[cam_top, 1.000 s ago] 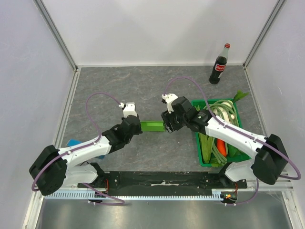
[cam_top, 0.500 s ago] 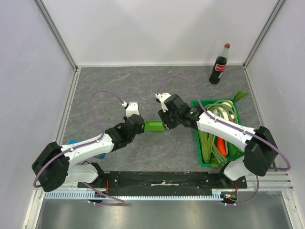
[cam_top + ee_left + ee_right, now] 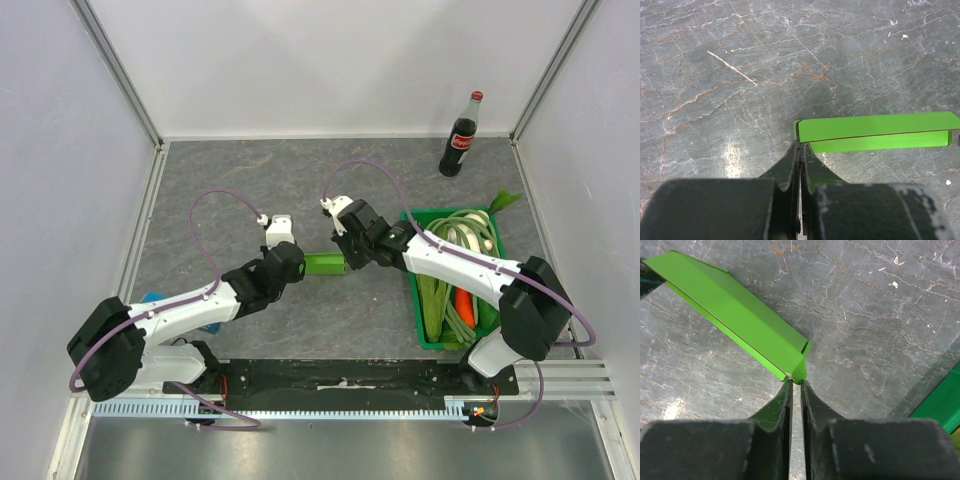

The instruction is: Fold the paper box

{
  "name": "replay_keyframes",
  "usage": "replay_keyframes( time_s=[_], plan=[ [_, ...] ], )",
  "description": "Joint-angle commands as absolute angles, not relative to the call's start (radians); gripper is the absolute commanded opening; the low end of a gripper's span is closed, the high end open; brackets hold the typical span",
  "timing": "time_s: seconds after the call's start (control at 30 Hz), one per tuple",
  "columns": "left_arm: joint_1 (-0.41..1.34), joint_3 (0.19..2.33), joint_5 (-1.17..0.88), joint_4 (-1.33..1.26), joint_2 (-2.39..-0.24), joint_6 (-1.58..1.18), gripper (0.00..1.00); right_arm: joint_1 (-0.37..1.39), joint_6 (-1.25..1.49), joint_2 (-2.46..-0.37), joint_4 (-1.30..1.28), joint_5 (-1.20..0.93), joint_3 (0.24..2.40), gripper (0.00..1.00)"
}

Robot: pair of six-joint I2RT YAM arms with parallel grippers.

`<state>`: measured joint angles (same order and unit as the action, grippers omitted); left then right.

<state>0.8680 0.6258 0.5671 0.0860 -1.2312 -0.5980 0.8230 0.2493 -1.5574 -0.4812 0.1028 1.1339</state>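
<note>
Mid-table, spanning 9 to 3 o'clock: small lime-green thin card paper box, low and flattish. Pinched at the 9 o'clock end by left gripper, jaws fully closed on the card edge, probably to anchor it. Nipped at the 3 o'clock end by right gripper, jaws a mere slit apart on the end flap, likely for bending it along the crease.

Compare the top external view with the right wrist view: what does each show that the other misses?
Only top external: the cola bottle, the vegetables inside the crate, and the left gripper holding the paper box at its left end. Only right wrist: the right gripper seen close, its fingertips pinching the box's corner, and the box's crease lines. Both: the paper box, the grey table and some of the green crate.
</note>
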Motion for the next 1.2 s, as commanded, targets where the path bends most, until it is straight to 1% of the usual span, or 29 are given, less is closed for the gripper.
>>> replay_keyframes(
  time_s=[0.0, 0.03, 0.07, 0.1, 0.4, 0.47, 0.53, 0.63, 0.93, 1.17],
  plan=[
    [0.888, 0.615, 0.586, 0.189, -1.255, -0.578, 0.02, 0.831, 0.252, -1.554, -0.433, 0.129, 1.177, 0.12],
    [0.89, 0.617, 0.587, 0.189, -1.258, -0.578, 0.02, 0.834, 0.259, -1.554, -0.433, 0.127, 1.178, 0.09],
    [0.893, 0.618, 0.591, 0.189, -1.262, -0.577, 0.02, 0.836, 0.265, -1.557, -0.436, 0.121, 1.193, 0.02],
    [0.896, 0.623, 0.594, 0.189, -1.266, -0.577, 0.02, 0.836, 0.271, -1.562, -0.454, 0.109, 1.203, 0.0],
    [0.92, 0.656, 0.61, 0.202, -1.292, -0.554, 0.02, 0.836, 0.411, -1.637, -0.632, -0.03, 1.336, 0.0],
    [0.925, 0.666, 0.62, 0.207, -1.295, -0.548, 0.02, 0.835, 0.428, -1.644, -0.634, -0.087, 1.341, 0.0],
    [0.927, 0.669, 0.62, 0.209, -1.295, -0.545, 0.02, 0.831, 0.451, -1.646, -0.63, -0.1, 1.335, 0.0],
    [0.934, 0.672, 0.62, 0.209, -1.289, -0.545, 0.02, 0.815, 0.489, -1.643, -0.595, -0.161, 1.299, 0.0],
    [0.948, 0.673, 0.627, 0.21, -1.287, -0.543, 0.02, 0.72, 0.682, -1.557, -0.327, -0.348, 1.114, 0.0],
    [0.953, 0.681, 0.632, 0.212, -1.296, -0.534, 0.02, 0.687, 0.768, -1.532, -0.226, -0.393, 1.055, 0.0]
  ],
)
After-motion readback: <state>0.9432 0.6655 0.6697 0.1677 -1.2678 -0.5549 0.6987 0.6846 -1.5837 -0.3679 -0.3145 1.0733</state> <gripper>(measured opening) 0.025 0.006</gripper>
